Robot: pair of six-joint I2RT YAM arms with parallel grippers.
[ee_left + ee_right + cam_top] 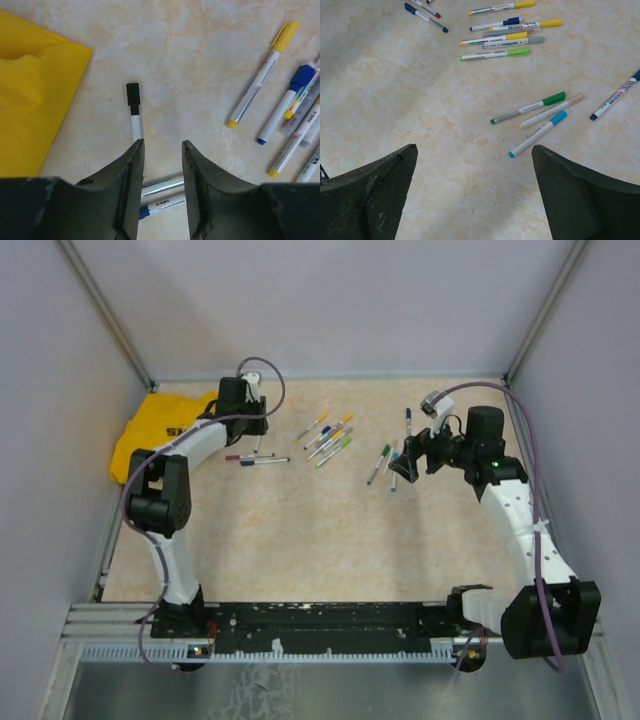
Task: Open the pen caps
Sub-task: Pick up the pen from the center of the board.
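Thin white markers lie scattered on the beige table (pixel 300 530), each with a coloured cap on. In the left wrist view a black cap (pixel 133 93) sits on a pen whose barrel runs down under my left gripper's left fingertip (pixel 135 150). The left gripper (pixel 162 142) hangs low with its jaws narrowed but apart. Nothing is clamped; two pens (pixel 162 186) lie crosswise beneath the gap. A yellow cap (pixel 286 35) and a blue cap (pixel 303 76) lie to the right. My right gripper (pixel 474 147) is wide open above bare table, with the green cap (pixel 554 98) and light-blue cap (pixel 558 117) ahead on the right.
A crumpled yellow cloth (pixel 150 430) lies at the far left, close beside the left gripper (pixel 256 430). A cluster of several pens (pixel 330 435) sits mid-table, and a lone blue pen (pixel 408 425) lies near the right gripper (pixel 405 465). Grey walls enclose the table.
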